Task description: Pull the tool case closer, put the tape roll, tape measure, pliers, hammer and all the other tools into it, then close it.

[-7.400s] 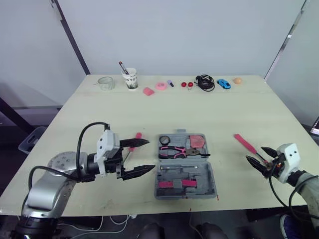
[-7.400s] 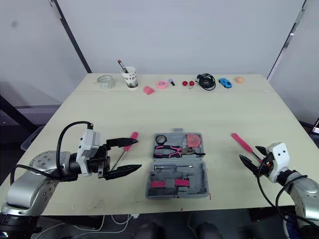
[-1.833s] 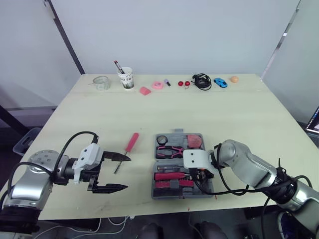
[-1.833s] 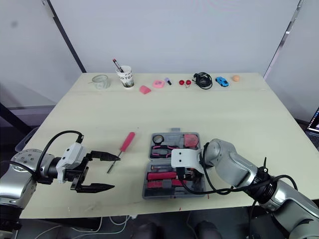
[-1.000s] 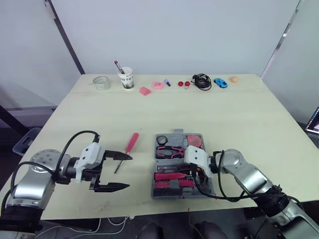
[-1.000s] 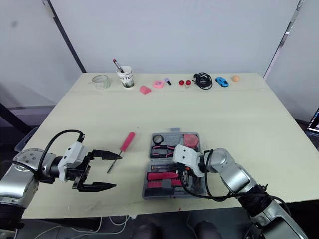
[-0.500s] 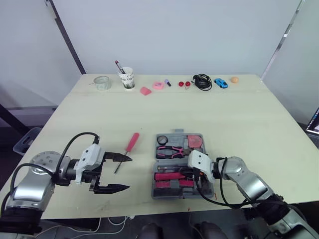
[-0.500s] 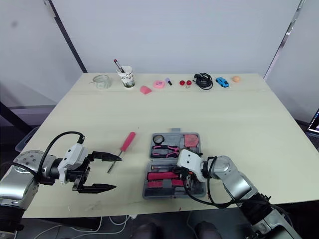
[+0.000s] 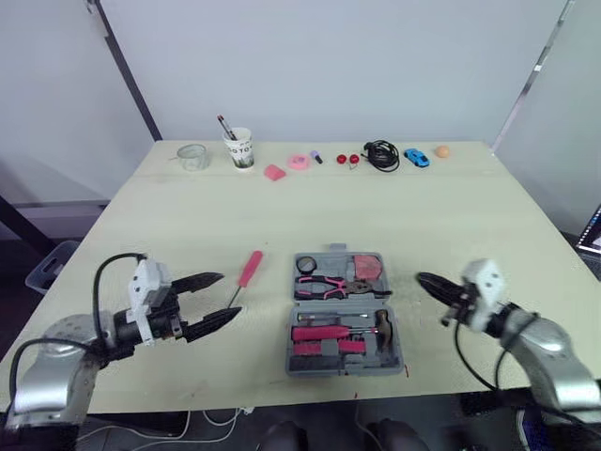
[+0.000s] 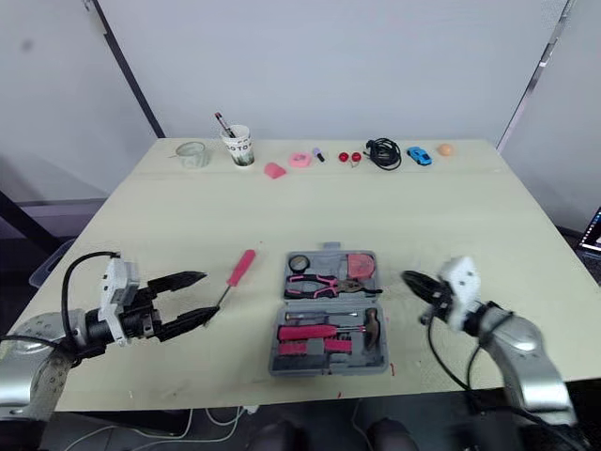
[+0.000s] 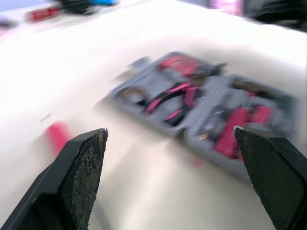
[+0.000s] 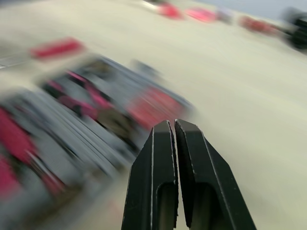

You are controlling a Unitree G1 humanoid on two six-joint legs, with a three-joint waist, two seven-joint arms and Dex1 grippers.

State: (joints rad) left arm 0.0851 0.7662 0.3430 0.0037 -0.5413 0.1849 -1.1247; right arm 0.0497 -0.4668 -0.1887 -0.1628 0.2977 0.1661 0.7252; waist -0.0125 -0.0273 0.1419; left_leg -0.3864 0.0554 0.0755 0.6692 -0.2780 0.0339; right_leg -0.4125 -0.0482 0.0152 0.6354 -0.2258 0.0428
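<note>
The grey moulded-plastic tool case (image 9: 345, 315) is laid open near the front middle of the pale, matte surface (image 9: 470, 216). Pink-handled pliers (image 9: 324, 285) are seated in its far half, and a hammer (image 9: 383, 325) (dark-headed) in its near half. A slim, pink-gripped screwdriver (image 9: 246, 272) is left just beside the case's left edge. The left end effector (image 9: 230, 294) is held low, its tapered black fingers spread and empty. The right end effector (image 9: 423, 280) is held right of the case, clenched on nothing.
</note>
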